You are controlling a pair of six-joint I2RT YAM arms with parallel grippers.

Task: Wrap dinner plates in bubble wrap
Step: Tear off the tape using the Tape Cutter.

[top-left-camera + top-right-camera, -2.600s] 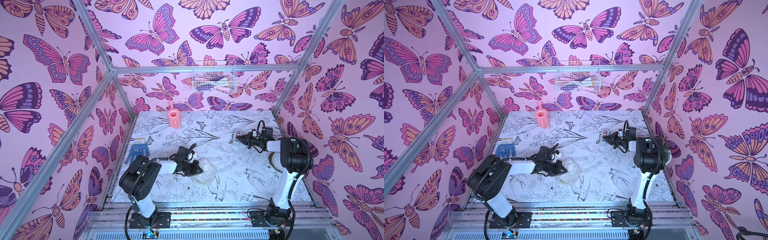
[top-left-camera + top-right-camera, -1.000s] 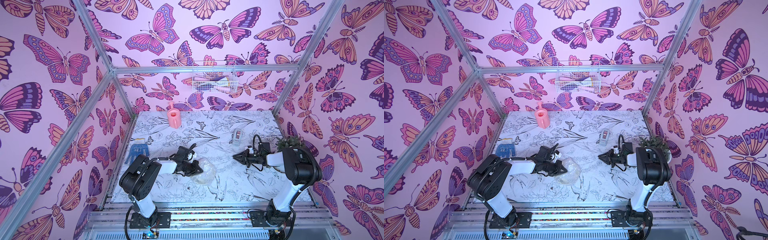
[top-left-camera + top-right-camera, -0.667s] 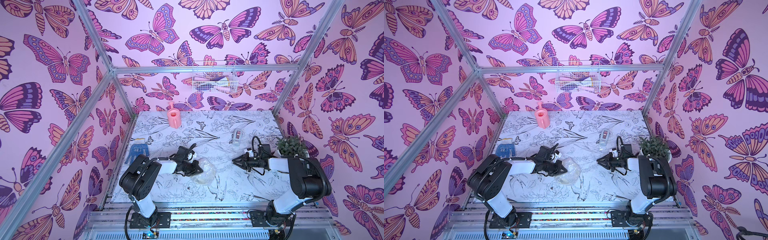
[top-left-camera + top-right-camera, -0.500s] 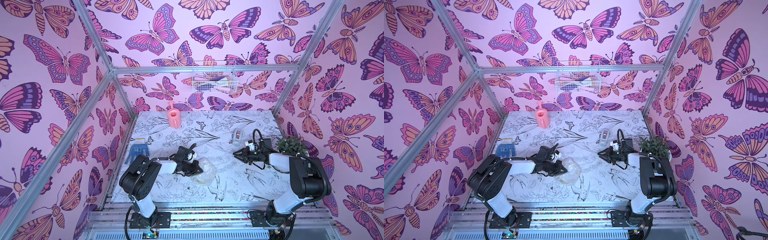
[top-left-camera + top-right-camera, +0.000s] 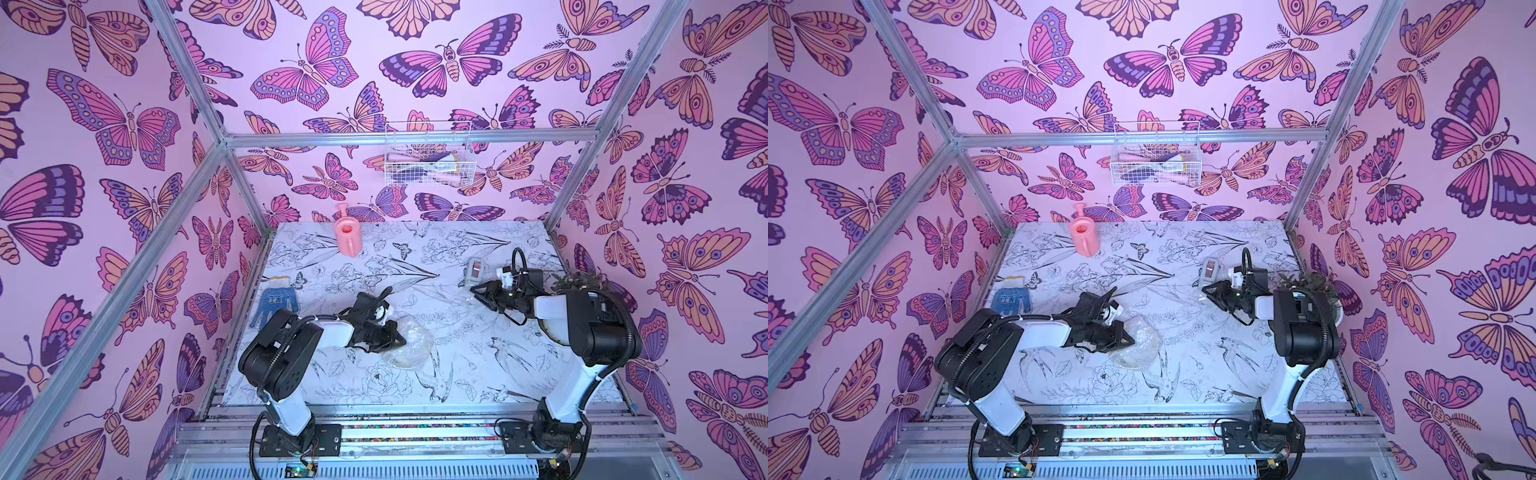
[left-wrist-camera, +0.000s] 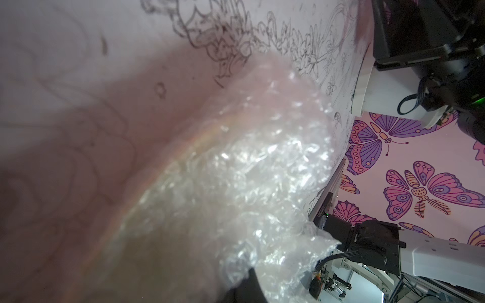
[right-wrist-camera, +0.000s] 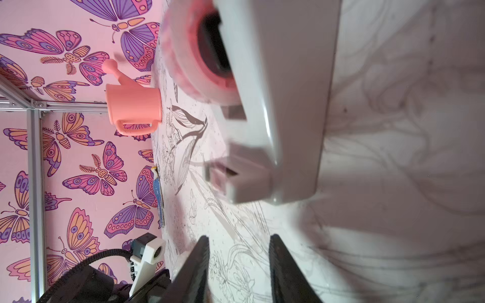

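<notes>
The bubble wrap (image 5: 410, 345) (image 5: 1140, 340) lies bunched in a crinkly clear bundle on the table's front middle. My left gripper (image 5: 398, 337) (image 5: 1126, 338) is shut on its left edge. In the left wrist view the bubble wrap (image 6: 236, 168) fills the middle and lower part of the frame, with a pale curved rim of the dinner plate (image 6: 168, 168) showing dimly beneath it. One dark finger (image 6: 244, 287) presses into the wrap. My right gripper (image 5: 482, 296) (image 5: 1212, 294) (image 7: 238, 246) is open with nothing between its fingers. It hovers low, just short of the grey tape dispenser (image 5: 475, 270) (image 7: 275, 105).
A pink watering can (image 5: 348, 239) stands at the back. A blue glove (image 5: 276, 303) lies by the left wall. A potted plant (image 5: 579, 282) sits behind my right arm at the right wall. A wire basket (image 5: 428, 160) hangs on the back wall.
My right gripper has drifted back towards the tape dispenser and its jaws have spread apart. The left arm and the bubble wrap bundle have stayed still.
</notes>
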